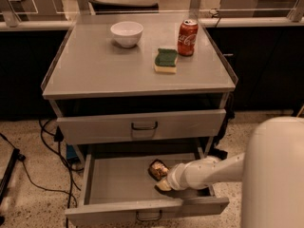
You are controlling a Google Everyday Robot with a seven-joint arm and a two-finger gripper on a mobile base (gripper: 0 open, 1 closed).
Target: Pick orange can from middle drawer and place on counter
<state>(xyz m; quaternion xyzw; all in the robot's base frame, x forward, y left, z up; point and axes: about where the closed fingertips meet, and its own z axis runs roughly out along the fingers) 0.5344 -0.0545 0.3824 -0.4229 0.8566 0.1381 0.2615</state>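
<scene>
The orange can [157,168] lies in the open middle drawer [118,179], right of its centre, shiny and crinkled. My gripper [163,183] reaches into the drawer from the right on the white arm [213,171]. Its tip is just in front of the can and touching or nearly touching it. The counter [95,65] is the grey cabinet top above.
On the counter stand a white bowl [127,33], a green and yellow sponge [166,61] and a red Coca-Cola can [187,37]. The upper drawer [142,126] is closed. Black cables [47,146] lie on the floor at the left. The robot's white body [275,175] fills the lower right.
</scene>
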